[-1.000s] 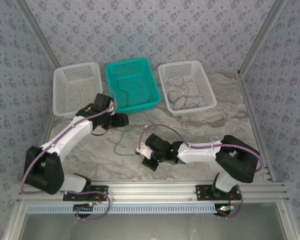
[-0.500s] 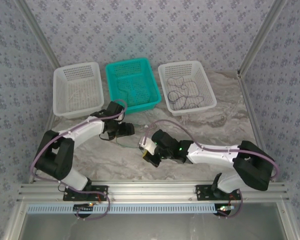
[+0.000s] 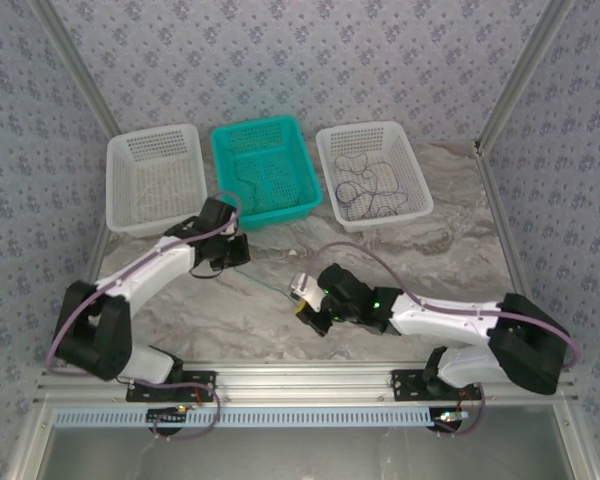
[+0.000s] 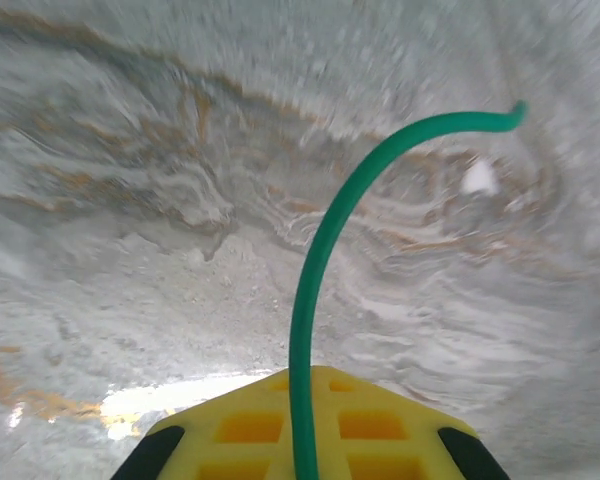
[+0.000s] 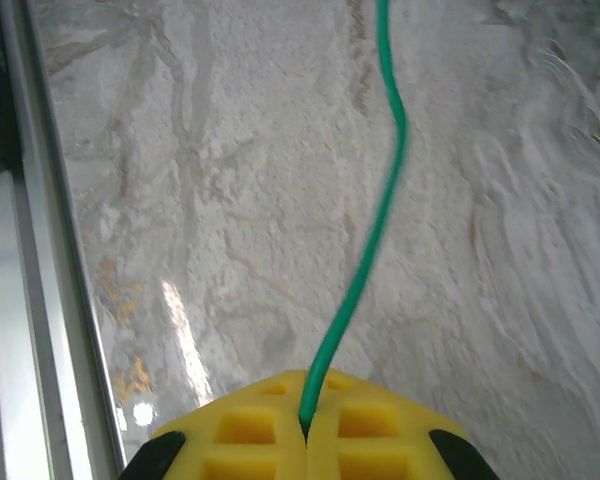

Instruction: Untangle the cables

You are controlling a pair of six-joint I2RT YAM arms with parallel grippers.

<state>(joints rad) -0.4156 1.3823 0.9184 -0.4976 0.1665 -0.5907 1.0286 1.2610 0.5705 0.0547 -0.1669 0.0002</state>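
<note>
The green wire [image 3: 270, 284] runs with gentle bends across the table [image 3: 430, 250] between the two grippers. From above it is so thin that parts of it fade into the marbled surface.

The left gripper [image 3: 238, 252] sits near the front of the teal basket [image 3: 298, 160]. In its wrist view the yellow pads [image 4: 230, 430] are pressed together on the green wire [image 4: 325, 240]. The wire covers the seam between them and no gap shows. The wire rises from the left gripper [image 4: 302, 400], bends right and ends in a free tip at upper right. The table there is motion-blurred, and a small white blur near the tip cannot be identified. The pads are cut off by the bottom edge.

The right gripper [image 3: 300, 300] lies low near the middle of the table. Its wrist view is sharper. The two yellow pads [image 5: 380, 440] meet at a seam and pinch the green wire [image 5: 375, 240], which leaves the right gripper [image 5: 305, 400] and runs out of the top edge, so its far part is cut off.

Dark cables [image 3: 365, 190] lie looped in the right basket [image 3: 420, 205]. A thin wire [image 3: 250, 185] lies in the teal basket, its colour hard to tell against the mesh. What the left basket [image 3: 120, 215] holds cannot be made out.
</note>
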